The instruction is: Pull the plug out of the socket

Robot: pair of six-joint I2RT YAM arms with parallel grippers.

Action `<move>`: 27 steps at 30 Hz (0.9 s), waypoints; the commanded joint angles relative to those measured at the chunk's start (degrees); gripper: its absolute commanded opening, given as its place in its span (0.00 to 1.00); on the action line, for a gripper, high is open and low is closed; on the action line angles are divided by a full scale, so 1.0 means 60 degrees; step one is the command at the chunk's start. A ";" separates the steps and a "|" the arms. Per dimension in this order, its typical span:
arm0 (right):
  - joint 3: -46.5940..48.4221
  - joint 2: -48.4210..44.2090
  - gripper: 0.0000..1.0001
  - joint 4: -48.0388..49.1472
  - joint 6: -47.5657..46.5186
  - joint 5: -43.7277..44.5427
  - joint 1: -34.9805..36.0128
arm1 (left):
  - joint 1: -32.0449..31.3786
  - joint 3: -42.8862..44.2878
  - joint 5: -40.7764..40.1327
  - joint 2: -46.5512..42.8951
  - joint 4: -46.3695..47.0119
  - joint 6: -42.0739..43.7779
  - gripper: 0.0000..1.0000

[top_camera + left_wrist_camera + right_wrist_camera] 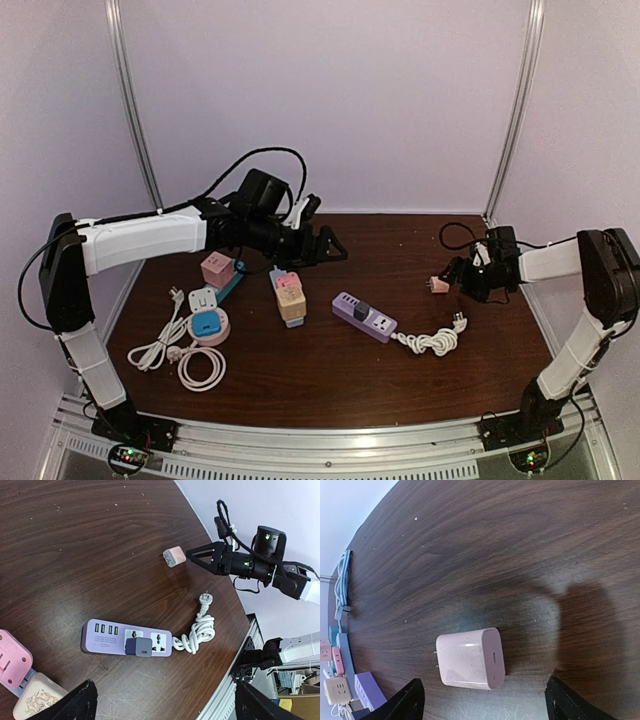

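A pink plug (470, 658) lies on its side on the dark wooden table (485, 540), prongs pointing left, apart from any socket. My right gripper (482, 702) is open just behind it, its fingers (402, 700) wide on either side and not touching it. In the top view the pink plug (437, 285) sits at the right, in front of the right gripper (452, 276). A purple socket strip (100, 635) lies mid-table with a blue-grey plug (138, 647) seated in it. My left gripper (165, 705) hangs open above the table, empty.
The strip's white cord (197, 632) is coiled to its right, near the table's right edge. Several other sockets and adapters, pink (216, 269), tan (291, 301) and blue-white (207, 324), lie at the left with white cables (160, 345).
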 commanded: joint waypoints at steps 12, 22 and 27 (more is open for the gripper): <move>0.1605 -0.1394 0.84 -0.2769 -0.1871 0.3587 0.3691 | -0.0042 -0.0502 -0.1174 -0.0250 0.0391 -0.0515 0.98; 0.1942 -0.1369 0.65 -0.2036 -0.3277 0.2188 0.5435 | -0.0042 -0.1203 -0.2202 -0.1018 0.0614 -0.1140 0.98; 0.2045 -0.1076 0.60 -0.2052 -0.3625 0.2329 0.6315 | -0.0042 -0.1672 -0.2530 -0.1472 0.0755 -0.1358 0.98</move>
